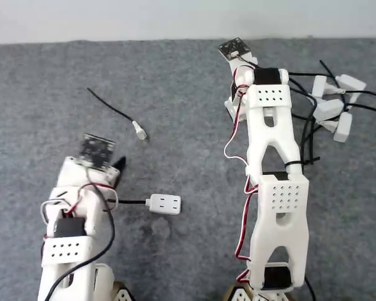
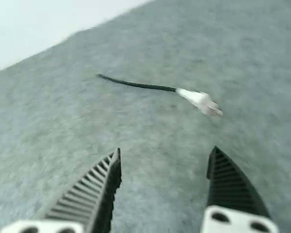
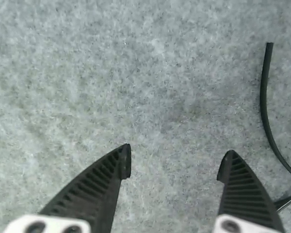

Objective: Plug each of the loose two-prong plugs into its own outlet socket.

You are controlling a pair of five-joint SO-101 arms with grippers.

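Left tool [image 2: 165, 162] is spread wide with nothing between its ribbed fingers, low over the grey counter [image 1: 44, 94]. Ahead of it lies the loose plug [image 2: 200, 100], white and flat on the counter. Its long axis runs diagonally: the black cord [image 2: 136, 85] trails off far-left, the prongs point near-right. The outlet block [image 1: 165, 204] lies crosswise just beside the left arm, sockets up, its cord leaving the left end. Right tool [image 3: 174, 162] is wide too and empty. A tangle of white blocks [image 1: 335, 106] and cords sits right of that arm.

A plug [image 1: 140, 131] lies apart from the outlet strip [image 1: 165, 204].
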